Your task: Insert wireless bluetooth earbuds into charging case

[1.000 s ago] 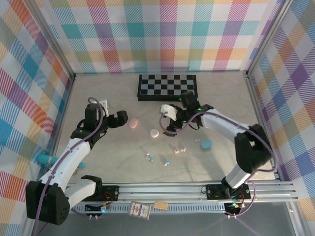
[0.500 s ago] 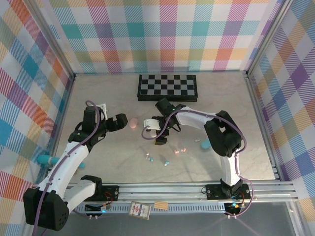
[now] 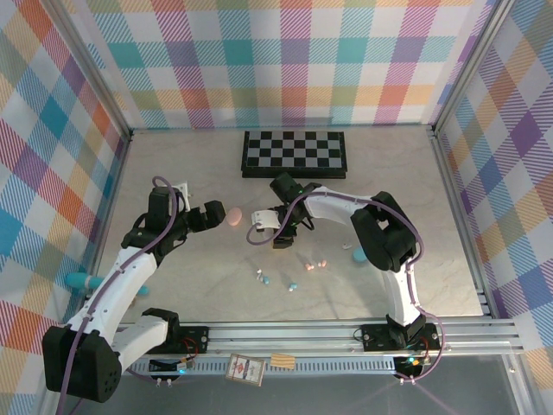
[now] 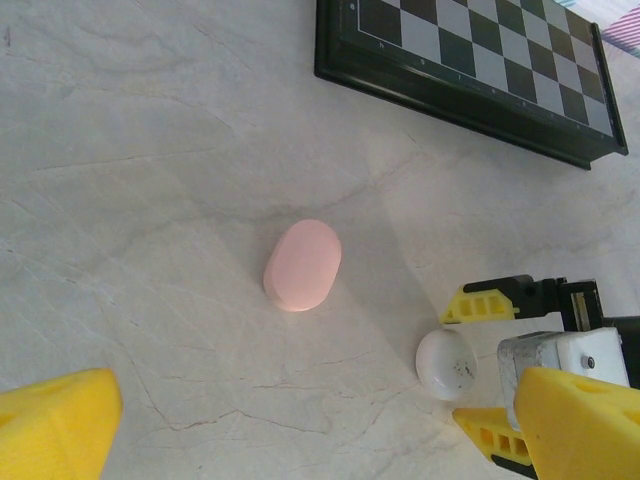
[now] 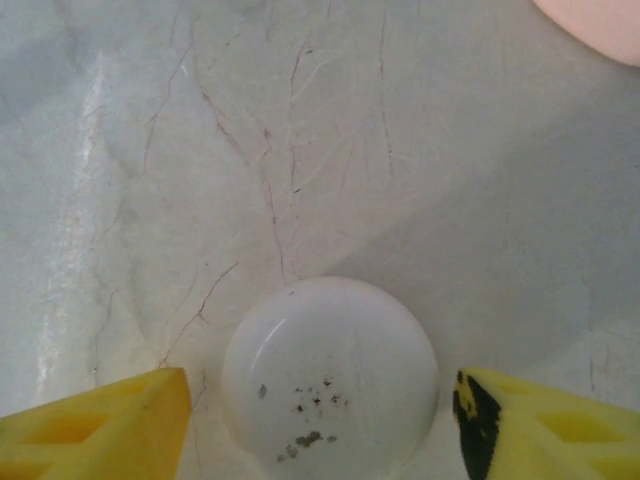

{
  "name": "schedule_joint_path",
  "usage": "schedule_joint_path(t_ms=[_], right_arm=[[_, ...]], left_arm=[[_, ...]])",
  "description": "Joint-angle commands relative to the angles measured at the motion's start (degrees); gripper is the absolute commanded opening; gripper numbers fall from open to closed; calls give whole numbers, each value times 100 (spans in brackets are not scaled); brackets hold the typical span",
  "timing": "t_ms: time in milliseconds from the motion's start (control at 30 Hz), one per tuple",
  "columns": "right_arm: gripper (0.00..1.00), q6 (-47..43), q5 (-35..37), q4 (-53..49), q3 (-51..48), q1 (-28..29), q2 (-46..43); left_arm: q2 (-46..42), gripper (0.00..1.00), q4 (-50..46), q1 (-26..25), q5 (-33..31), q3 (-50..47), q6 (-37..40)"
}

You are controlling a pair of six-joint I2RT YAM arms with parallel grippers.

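The marble table (image 3: 406, 199) carries a chessboard (image 3: 294, 153) at its far edge. The left gripper (image 4: 318, 405) gapes wide, with a pink case (image 4: 302, 264) lying just ahead of it. The right gripper (image 5: 325, 400) is parted around a white case (image 5: 330, 375), one finger close on either side. The tiny earbuds (image 3: 293, 286) lie scattered loose on the table, nearer the arms' bases and outside any case.

Right wrist view: pink case (image 5: 600, 15) cut off at top-right corner. Left wrist view: chessboard (image 4: 470, 70) cut by top edge. Top view: earbuds (image 3: 292, 286) too small to sort; teal case (image 3: 356, 254) half hidden behind right arm (image 3: 380, 229).
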Motion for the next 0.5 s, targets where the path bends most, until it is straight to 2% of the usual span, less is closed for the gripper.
schedule_joint_path(t_ms=[0, 133, 200, 467], right_arm=[[64, -128, -126, -153, 160, 43, 132], [61, -107, -190, -180, 162, 37, 130], [54, -94, -201, -194, 167, 42, 155], [43, 8, -244, -170, 169, 18, 44]], left_arm=[[-97, 100, -38, -33, 39, -41, -8], [-103, 100, -55, -34, 30, -48, -19], [-98, 100, -55, -33, 39, -32, -17], [-74, 100, -49, -38, 45, -18, -50]])
